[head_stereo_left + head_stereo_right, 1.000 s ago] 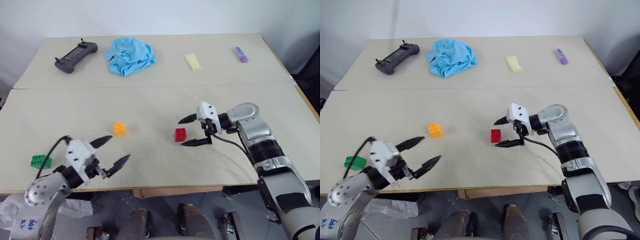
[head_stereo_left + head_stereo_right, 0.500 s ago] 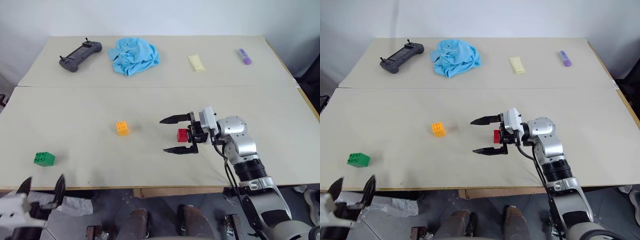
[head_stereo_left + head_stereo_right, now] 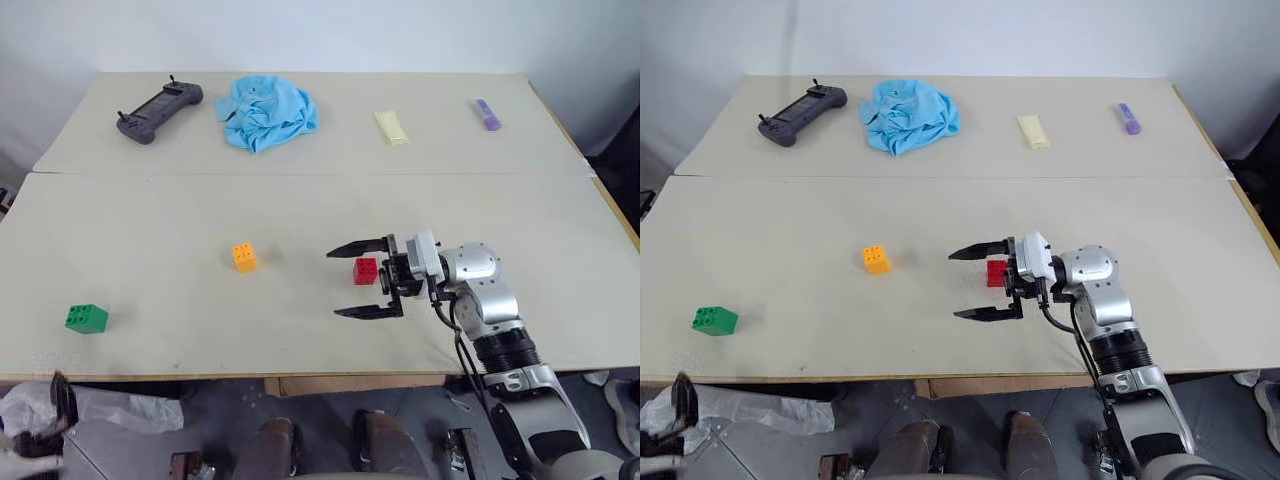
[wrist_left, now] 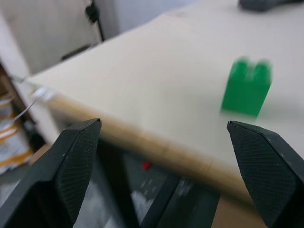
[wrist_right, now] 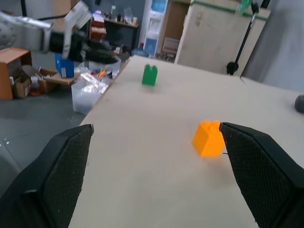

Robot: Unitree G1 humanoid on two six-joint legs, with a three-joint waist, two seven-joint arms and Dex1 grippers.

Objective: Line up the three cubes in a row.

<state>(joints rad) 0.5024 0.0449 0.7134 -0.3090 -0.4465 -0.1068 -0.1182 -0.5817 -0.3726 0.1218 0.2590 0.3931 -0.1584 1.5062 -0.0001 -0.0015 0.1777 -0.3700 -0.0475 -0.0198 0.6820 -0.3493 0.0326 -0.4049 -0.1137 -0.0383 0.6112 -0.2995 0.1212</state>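
No containers on the table (image 3: 150, 230); nothing sits inside anything.

Three cubes, all upright w/ studs up, well apart from each other. Red cube (image 3: 365, 270) lies right of centre, between the two fingers of the right gripper (image 3: 350, 281), near their base; contact can't be judged. Orange-yellow cube (image 3: 243, 257) sits left of it, roughly mid-table. Green cube (image 3: 87, 318) is far left, near the front edge; it looks a bit longer than wide, long axis running approx. left-right across the table. In the right wrist view the orange-yellow cube (image 5: 208, 137) and green one (image 5: 149, 75) lie ahead of the fingers, orange nearer.

Right gripper points level toward the robot's left, jaws spread wide, gripping nothing. Left gripper (image 4: 171, 161) is off the table's front-left corner, below the edge, jaws also wide apart and empty; green cube (image 4: 246, 88) stands on the tabletop beyond them.

Surface: pale beige top in two panels w/ a seam across. Back panel holds a dark handheld controller (image 3: 156, 103), a crumpled blue cloth (image 3: 265, 110), a pale yellow packet (image 3: 391, 127) and a small purple item (image 3: 485, 112). White wall behind. Wrist view shows a cluttered room w/ cardboard boxes (image 5: 19, 76) and shelving.
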